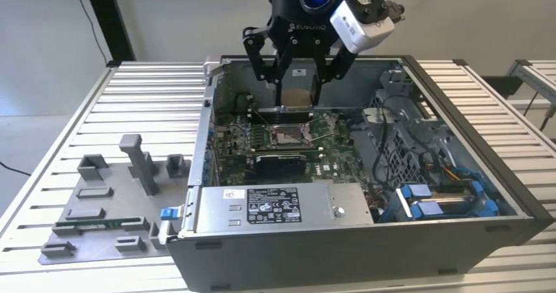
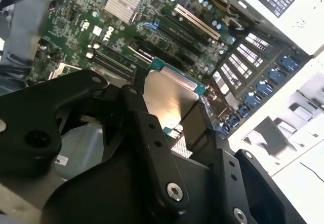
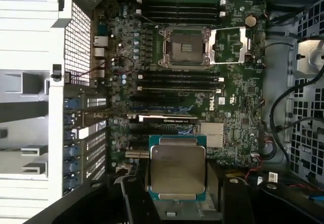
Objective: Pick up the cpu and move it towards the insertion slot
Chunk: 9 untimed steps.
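- The cpu [image 3: 176,171], a flat square chip with a silver-grey metal lid and thin green rim, is pinched edge-on between the black fingers of the tool [image 1: 295,97]. It hangs off the board, above the open case; in the exterior view its tan-looking lid faces the camera.
- Landmark: the insertion slot [image 3: 185,47], a square socket with shiny silver frame and brownish-gold centre. Its hinged silver load plate [image 3: 231,45] lies folded open just beside it.
- In the first wrist view the cpu sits well apart from the slot, with rows of long black card and memory connectors between them on the green motherboard [image 3: 238,97].
- Judgement: pickup done, transfer partly done.
- Doing it well: keep the chip level and square to the slot frame, stay clear of the open plate, hold the pinch steady.
- Grey slatted bench [image 1: 104,111] carries the case.
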Motion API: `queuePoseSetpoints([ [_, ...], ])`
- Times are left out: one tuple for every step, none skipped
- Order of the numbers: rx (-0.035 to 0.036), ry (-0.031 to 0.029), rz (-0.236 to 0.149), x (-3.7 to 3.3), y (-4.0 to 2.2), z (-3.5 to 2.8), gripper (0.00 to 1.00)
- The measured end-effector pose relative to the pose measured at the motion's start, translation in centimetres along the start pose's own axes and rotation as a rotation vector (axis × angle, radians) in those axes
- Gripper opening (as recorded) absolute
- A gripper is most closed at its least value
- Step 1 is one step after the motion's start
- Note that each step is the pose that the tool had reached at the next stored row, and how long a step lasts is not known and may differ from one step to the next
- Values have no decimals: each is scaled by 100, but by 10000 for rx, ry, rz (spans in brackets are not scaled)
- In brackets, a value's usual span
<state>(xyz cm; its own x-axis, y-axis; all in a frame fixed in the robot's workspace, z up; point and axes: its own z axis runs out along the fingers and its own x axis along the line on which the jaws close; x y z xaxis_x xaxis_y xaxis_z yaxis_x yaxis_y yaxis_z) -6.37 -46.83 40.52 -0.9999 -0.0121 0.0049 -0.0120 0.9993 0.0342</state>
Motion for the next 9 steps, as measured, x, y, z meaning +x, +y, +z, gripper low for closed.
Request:
queuePoseSetpoints([
  [0, 0, 0, -18, 0, 2, 0],
  [-1, 0, 0, -36, 0, 4, 0],
  [0, 0, -1, -51, 0, 6, 0],
  [-1, -1, -1, -68, 0, 8, 0],
  [0, 0, -1, -85, 0, 10, 0],
  [0, 0, -1, -100, 0, 12, 0],
  [0, 0, -1, -117, 0, 14, 0],
  [0, 0, 0, -132, 0, 16, 0],
  [-1, 0, -1, -143, 0, 18, 0],
])
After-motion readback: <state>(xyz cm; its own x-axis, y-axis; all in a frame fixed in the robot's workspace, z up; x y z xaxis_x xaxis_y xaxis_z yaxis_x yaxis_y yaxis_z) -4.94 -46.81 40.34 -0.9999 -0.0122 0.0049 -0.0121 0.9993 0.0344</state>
